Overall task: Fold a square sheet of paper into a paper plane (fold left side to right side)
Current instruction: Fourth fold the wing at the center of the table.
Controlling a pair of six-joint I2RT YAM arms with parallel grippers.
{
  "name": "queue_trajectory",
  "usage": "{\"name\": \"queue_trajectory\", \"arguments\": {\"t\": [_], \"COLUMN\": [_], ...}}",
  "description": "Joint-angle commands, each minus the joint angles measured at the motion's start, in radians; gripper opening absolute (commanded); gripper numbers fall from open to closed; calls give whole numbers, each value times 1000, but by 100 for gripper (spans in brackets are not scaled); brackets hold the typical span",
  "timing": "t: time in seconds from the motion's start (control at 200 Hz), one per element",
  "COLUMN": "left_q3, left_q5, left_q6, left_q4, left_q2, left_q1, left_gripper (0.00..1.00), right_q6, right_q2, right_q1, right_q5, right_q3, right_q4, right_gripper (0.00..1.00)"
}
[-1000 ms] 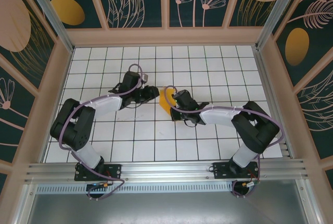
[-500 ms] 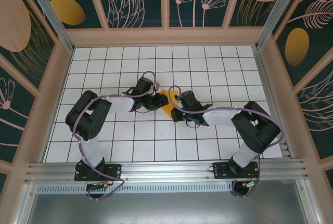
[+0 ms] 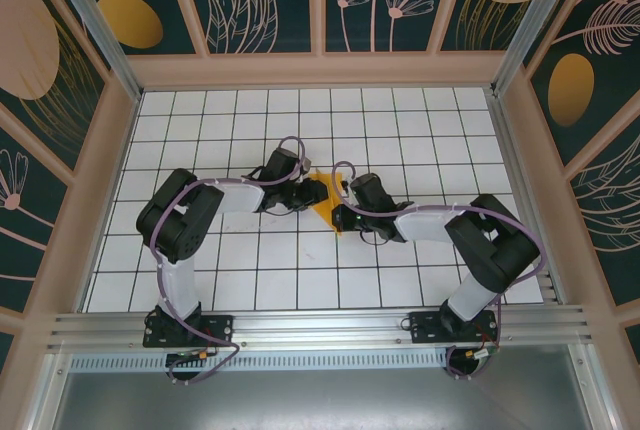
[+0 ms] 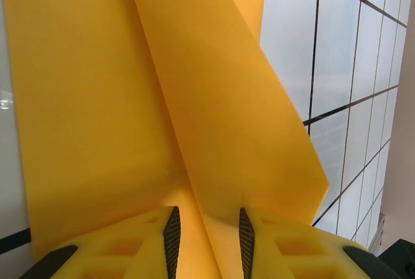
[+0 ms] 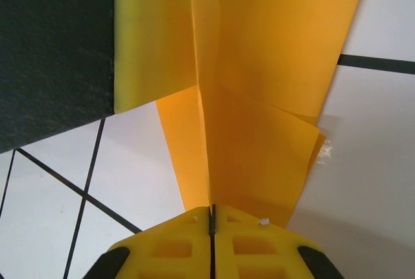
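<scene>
The bright orange sheet of paper (image 3: 323, 197), folded into several creased layers, sits at the middle of the white grid table between both grippers. My left gripper (image 3: 308, 193) reaches it from the left. In the left wrist view its jaws (image 4: 208, 240) stand apart, and a raised fold of the paper (image 4: 130, 97) runs up between the black pads (image 4: 172, 237). My right gripper (image 3: 338, 216) comes from the right. In the right wrist view it (image 5: 211, 217) is shut on the near edge of the paper (image 5: 259, 97), right on its centre crease.
The table (image 3: 400, 120) is boxed in by beige frame walls (image 3: 320, 70) with dark patterned panels. The left gripper's yellow finger (image 5: 152, 45) and black body (image 5: 52, 45) sit close beyond the paper in the right wrist view. An aluminium rail (image 3: 320, 328) runs along the near edge.
The left arm has swung right, bringing its gripper from about a tile away onto the paper's left side. The right gripper kept its hold and shifted slightly right.
</scene>
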Motion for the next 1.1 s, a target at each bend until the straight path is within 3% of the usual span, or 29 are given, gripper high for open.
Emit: {"name": "queue_trajectory", "arguments": {"t": [0.0,0.23,0.666,0.886,1.096], "left_q3": [26,43,63,68,66], "left_q5": [6,-23,-84,-87,-87], "left_q6": [-2,17,51,57,58], "left_q4": [7,-38,-123,-133,-133], "left_q2": [28,56,91,87,82], "left_q1": [-5,-11,-15,-15,-14], "left_gripper": [34,34,34,34,34], "right_q6": [13,21,14,1,-2], "right_q2": [13,20,-43,-118,-19], "right_q1": [-9,-22,-47,-134,-206], "right_q5": [-40,-58,-82,-148,-230], "right_q3": [-14,-17,-12,-9,78], "right_q4": [47,52,11,-4,2], "right_gripper": [10,12,26,37,37]}}
